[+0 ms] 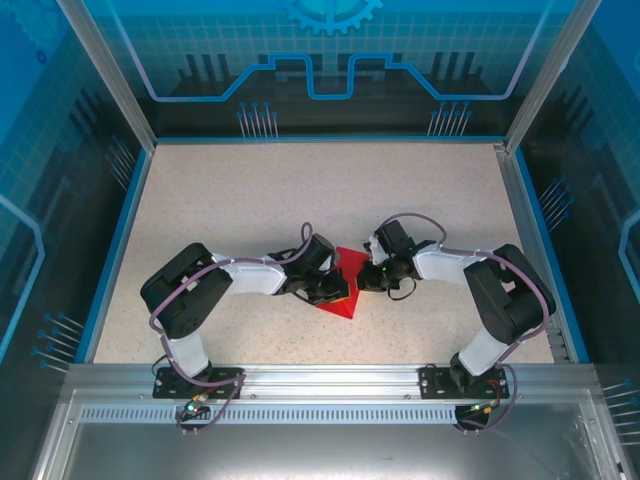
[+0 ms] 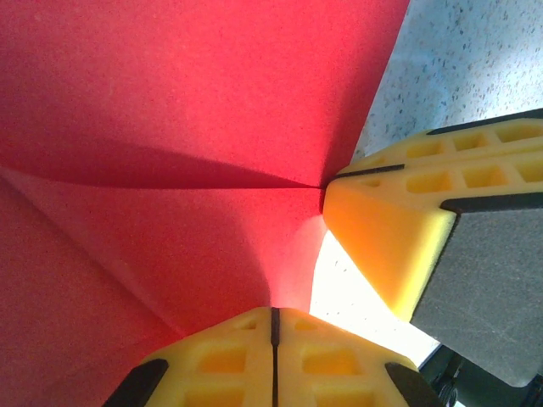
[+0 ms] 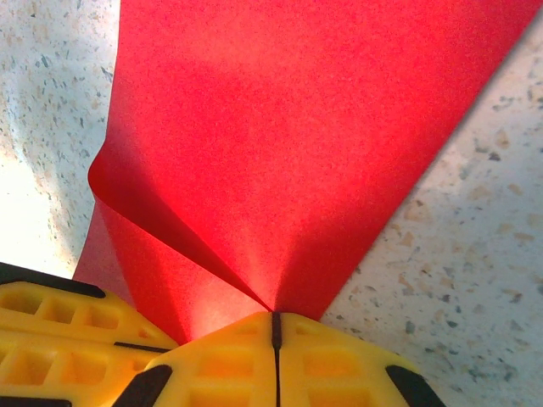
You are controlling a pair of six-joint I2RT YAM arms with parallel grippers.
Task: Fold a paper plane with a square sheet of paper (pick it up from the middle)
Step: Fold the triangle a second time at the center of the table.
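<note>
While the left gripper (image 2: 273,315) and right gripper (image 3: 275,319) pinch the plain square sheet of paper (image 3: 297,127), it lies creased between them.

Both arms fold inward from the bottom of the top view, elbows bowed outward, wrists meeting at frame centre. The left gripper (image 1: 338,290) and right gripper (image 1: 370,277) sit almost tip to tip, each pinched tight on the red paper (image 1: 347,262).
</note>
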